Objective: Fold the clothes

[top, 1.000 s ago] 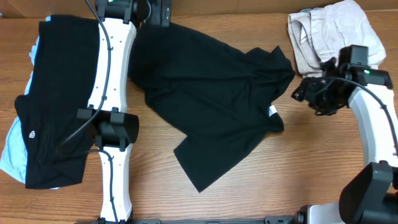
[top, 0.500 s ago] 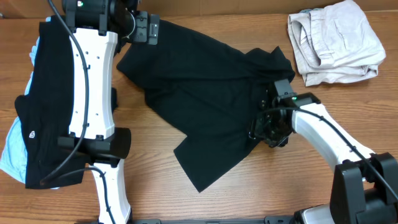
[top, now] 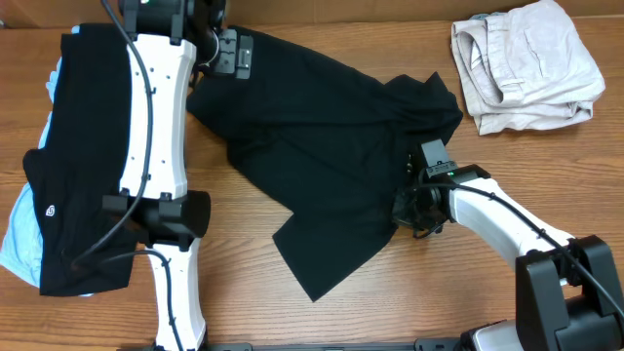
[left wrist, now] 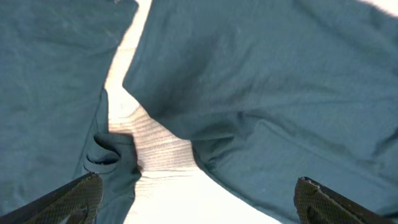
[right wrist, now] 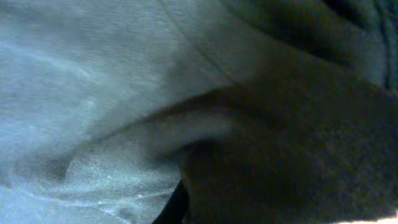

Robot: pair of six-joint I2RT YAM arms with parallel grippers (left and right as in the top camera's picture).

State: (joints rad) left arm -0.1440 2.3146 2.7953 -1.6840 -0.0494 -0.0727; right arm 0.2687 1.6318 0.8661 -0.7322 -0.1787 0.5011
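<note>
**Middle shirt barely started**

The black T-shirt (top: 322,136) lies crumpled mid-tabletop (top: 390,302), nothing folded yet. My right tool (top: 409,210) is clamped on its 4 o'clock edge, and my left tool (top: 232,54) hangs open at 11 o'clock. The beige trousers (top: 526,68) at 1 o'clock look merely bundled.

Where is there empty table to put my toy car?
Bare table lies in front of the spread black T-shirt, between the left arm and right arm. Another patch sits between the right arm and beige trousers. The left side is crowded with piled clothes.
</note>
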